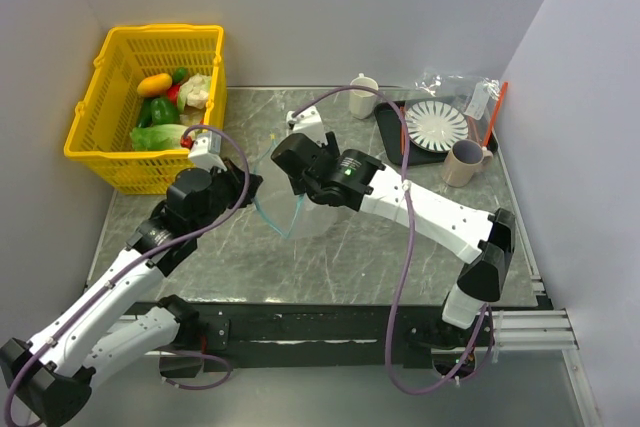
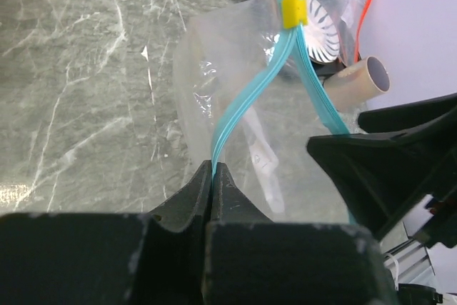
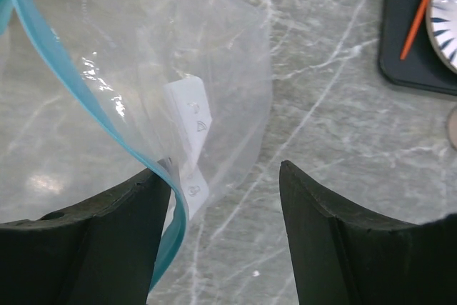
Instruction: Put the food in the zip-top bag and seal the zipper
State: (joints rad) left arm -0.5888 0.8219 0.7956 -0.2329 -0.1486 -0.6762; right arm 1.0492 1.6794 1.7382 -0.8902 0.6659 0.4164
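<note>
Left wrist view: your left gripper [image 2: 213, 180] is pinched shut on the narrow teal-blue zipper strip [image 2: 243, 105] of the soft clear plastic zip-top bag [image 2: 214, 55], held over the grey marble table [image 2: 71, 69]. Your right gripper [image 3: 223, 183] gapes, gripping nothing. The film looks light, limp and slippery; grip the stiffer strip.

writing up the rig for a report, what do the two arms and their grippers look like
The left arm and right arm have white link shells with black joint housings, each trailed by a purple cable. A small green light glows on the right arm's wrist housing. The left gripper and right gripper have matte black, tapered moulded fingers, faintly scuffed.
</note>
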